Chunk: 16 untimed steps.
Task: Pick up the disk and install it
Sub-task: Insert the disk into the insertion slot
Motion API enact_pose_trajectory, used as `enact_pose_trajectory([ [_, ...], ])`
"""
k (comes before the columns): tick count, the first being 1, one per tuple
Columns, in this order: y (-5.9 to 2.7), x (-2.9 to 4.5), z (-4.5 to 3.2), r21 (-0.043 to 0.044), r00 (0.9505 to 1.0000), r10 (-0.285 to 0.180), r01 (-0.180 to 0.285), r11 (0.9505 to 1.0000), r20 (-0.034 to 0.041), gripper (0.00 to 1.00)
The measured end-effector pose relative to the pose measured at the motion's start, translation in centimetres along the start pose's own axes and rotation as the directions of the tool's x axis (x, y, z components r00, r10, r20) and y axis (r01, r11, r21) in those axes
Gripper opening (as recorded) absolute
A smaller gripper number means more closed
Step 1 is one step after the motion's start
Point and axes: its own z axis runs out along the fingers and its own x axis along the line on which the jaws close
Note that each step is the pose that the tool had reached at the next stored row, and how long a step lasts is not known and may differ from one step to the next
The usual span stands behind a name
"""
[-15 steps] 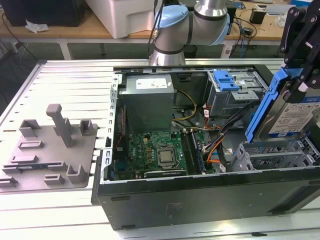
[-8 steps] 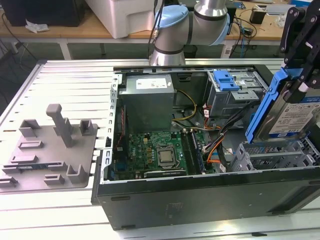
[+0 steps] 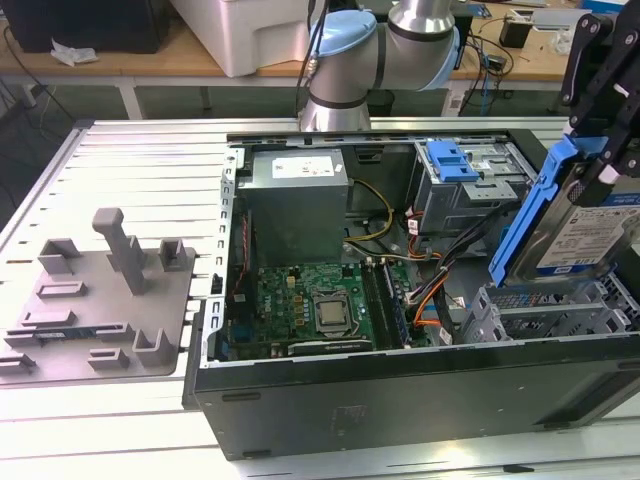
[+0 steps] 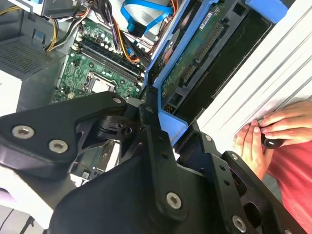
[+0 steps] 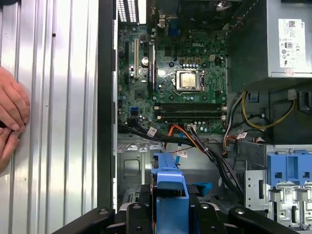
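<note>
The disk (image 3: 585,240), silver with a blue-and-white label in a blue carrier frame, hangs tilted on edge above the silver drive bay (image 3: 545,310) at the exterior view's right end of the open computer case (image 3: 400,390). My gripper (image 3: 600,150) is opening at its upper end. In the second wrist view the disk's green circuit-board side (image 4: 195,53) runs away from my gripper (image 4: 161,119), whose black fingers (image 4: 148,131) are around the blue frame. In the first wrist view the disk's blue frame edge (image 5: 169,178) stands between the gripper's (image 5: 168,214) black links, over the bay floor (image 5: 131,165).
Inside the case lie the motherboard (image 3: 310,300), the grey power supply (image 3: 300,200), loose cables (image 3: 430,290) and a grey cage with a blue latch (image 3: 452,160). A grey fixture plate (image 3: 100,300) lies at the exterior view's left. A person's hands (image 4: 273,131) (image 5: 12,114) rest on the ribbed table beside the case.
</note>
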Motion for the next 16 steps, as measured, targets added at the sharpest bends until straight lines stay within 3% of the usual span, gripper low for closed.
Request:
enact_pose_trajectory([
  [16,-0.07,0.28,0.02,-0.0039,0.9999,-0.01,0.01,0.9999,-0.0005,0.37],
])
